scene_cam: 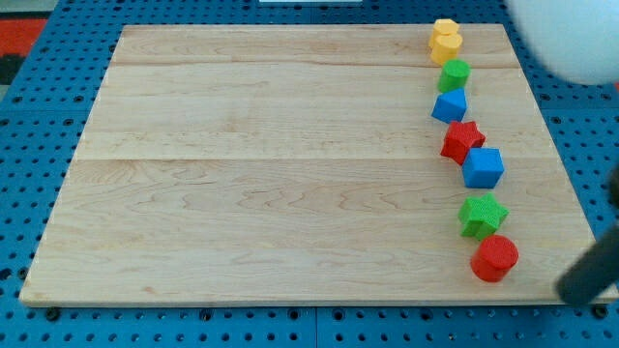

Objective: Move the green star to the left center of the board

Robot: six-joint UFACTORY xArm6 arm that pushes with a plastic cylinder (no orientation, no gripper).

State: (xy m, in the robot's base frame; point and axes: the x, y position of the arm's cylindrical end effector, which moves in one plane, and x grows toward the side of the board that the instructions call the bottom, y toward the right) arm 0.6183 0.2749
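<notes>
wooden board [290, 174] lies bare leftward; green star [482, 214] untouched at 4 o'clock. my tip is hidden, no claw to judge; approach comes first, then push toward 9.

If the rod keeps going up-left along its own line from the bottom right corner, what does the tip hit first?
Likely the red cylinder; the green star sits just beyond it. My tip is blurred, so its heading is a rough read.

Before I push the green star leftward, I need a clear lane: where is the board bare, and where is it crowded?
Everything left of the block column is bare wood. The crowding is along the view's right edge: yellow blocks, green block, blue block, red star, blue cube, green star, red cylinder.
</notes>
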